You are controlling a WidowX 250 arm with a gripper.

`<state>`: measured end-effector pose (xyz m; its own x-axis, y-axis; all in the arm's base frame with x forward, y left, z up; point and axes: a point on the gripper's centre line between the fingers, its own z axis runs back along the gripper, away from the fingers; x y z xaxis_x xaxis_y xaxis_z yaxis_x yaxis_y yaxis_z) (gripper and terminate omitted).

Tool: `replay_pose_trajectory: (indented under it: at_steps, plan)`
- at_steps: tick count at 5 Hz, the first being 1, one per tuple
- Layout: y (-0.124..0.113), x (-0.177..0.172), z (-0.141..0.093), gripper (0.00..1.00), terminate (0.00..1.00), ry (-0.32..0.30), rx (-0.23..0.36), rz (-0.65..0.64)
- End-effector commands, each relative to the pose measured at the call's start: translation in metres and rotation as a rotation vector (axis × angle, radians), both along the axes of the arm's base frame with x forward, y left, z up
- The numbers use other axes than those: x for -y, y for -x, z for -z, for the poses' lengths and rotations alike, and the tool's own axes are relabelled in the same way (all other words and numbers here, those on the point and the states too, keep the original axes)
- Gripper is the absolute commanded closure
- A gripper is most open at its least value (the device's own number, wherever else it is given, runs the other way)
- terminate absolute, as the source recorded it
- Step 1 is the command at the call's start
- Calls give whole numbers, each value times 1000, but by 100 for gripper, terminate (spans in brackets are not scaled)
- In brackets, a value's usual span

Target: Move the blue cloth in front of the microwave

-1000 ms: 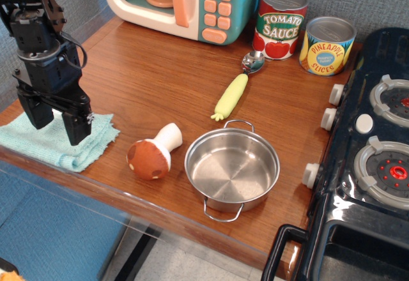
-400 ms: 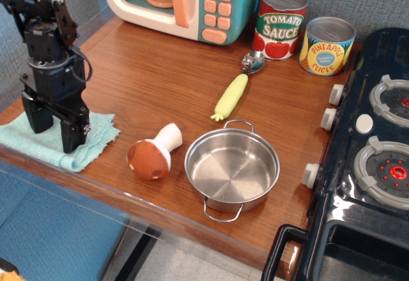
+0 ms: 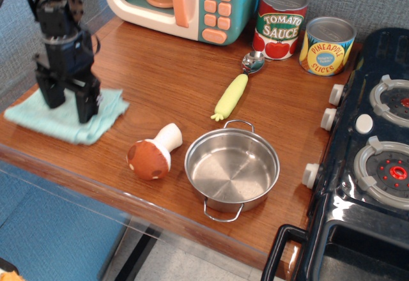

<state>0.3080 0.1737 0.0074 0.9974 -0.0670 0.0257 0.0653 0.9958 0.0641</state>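
Note:
The blue cloth (image 3: pixel 96 122) lies flat on the wooden counter (image 3: pixel 160 76) at the far left, near the front edge. My gripper (image 3: pixel 69 106) stands upright on it. The black fingers (image 3: pixel 87 108) are apart, with their tips down on the cloth's middle, and I cannot see a fold held between them. The microwave (image 3: pixel 211 6) stands at the back of the counter, with a cream body, teal panel, salmon buttons and its door closed. The bare wood in front of it is well behind and to the right of the cloth.
A toy mushroom (image 3: pixel 152 154) and a steel pot (image 3: pixel 232 169) sit near the front edge. A corn-handled spoon (image 3: pixel 233 92) lies mid-counter. A tomato sauce can (image 3: pixel 280 22) and a pineapple can (image 3: pixel 326 45) stand at the back right. A toy stove (image 3: pixel 377 140) bounds the right side.
The gripper has moved back and slightly right, away from the front edge. The cloth has shifted with it and now lies further onto the counter.

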Motion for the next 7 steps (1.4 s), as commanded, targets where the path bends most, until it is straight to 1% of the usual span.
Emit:
replay_pose_trajectory:
  at_steps: [1, 2, 3, 4, 5, 6, 7]
  plan:
    - [-80, 36, -7, 0, 0, 27, 64, 106]
    - [-103, 60, -8, 0, 0, 16, 81, 173]
    - [-112, 69, -8, 0, 0, -10, 48, 156]
    - [-112, 61, -26, 0, 0, -33, 35, 4]
    - [-116, 56, -52, 0, 0, -14, 50, -69]
    - [-116, 61, -80, 0, 0, 0, 117, -43]
    - [-111, 67, -102, 0, 0, 19, 178, 0]
